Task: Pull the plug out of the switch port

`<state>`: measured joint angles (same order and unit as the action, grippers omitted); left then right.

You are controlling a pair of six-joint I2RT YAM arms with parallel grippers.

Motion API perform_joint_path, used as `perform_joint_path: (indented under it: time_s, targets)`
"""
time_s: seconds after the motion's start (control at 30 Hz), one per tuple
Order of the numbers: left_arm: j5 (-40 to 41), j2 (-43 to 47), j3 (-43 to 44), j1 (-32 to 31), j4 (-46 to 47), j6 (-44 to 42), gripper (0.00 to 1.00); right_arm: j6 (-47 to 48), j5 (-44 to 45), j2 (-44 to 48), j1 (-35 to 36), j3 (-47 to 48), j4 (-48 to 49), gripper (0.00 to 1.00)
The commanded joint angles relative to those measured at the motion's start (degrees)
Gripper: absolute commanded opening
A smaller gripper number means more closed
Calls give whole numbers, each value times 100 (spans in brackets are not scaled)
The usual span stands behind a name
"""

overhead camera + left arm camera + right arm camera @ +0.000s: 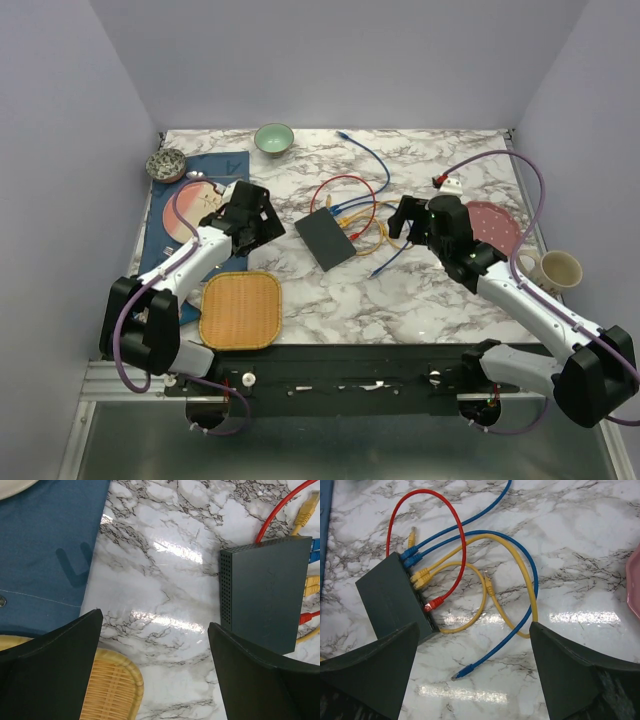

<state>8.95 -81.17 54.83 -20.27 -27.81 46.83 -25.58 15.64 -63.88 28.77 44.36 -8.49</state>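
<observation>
The marble table carries a flat black box near its middle, lying at a slant with its long axis running from far-left to near-right. The two arms flank it. Our left gripper sits off the box's plain back edge, spread wide and holding nothing. Our right gripper is just as wide and empty, and it faces the other long edge. That edge is the one that matters, because the row of sockets runs along it and the cables fan out from it toward the right arm. From the right wrist, the box lies ahead and to the left, with loops of cable on the table between. We judge the right arm better placed to pull and the left arm better placed to brace the box from behind. Five plugs are seated along the edge: two blue plugs, two yellow plugs and one red plug, which sits nearest the right gripper. We cannot tell which socket is the switch port.
</observation>
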Motion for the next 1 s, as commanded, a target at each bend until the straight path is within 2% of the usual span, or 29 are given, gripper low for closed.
perform_joint_path:
  time_s: [0.0, 0.23, 0.47, 0.57, 0.6, 0.77, 0.8, 0.83, 0.97]
  targets:
    - [-209, 294, -156, -12, 205, -95, 99, 80, -350, 24, 14, 143, 102, 100]
    - [-1025, 944, -701, -99, 1303, -34, 99, 142, -1062, -107, 14, 274, 506, 98]
    - [-386, 638, -131, -750, 971, -253, 99, 80, -1484, -1143, 172, 1039, 366, 89]
    - [-376, 435, -130, -812, 979, -157, 96, 45, -1529, -1739, 260, 1381, 261, 72]
    - [-394, 391, -156, -829, 1040, -122, 90, -16, -1685, -1899, 286, 1443, 234, 60]
    - [-386, 128, -332, -891, 1190, 72, 63, -184, -1801, -2620, 304, 1699, 225, 31]
    - [-359, 93, -341, -891, 1190, 116, 57, -219, -1801, -2804, 304, 1751, 216, 22]
    - [-307, -4, -359, -891, 1182, 133, 56, -228, -1801, -2919, 304, 1786, 208, 15]
    - [-236, -460, -201, -891, 1006, 221, 52, -245, -1801, -3367, 322, 1936, 181, 13]
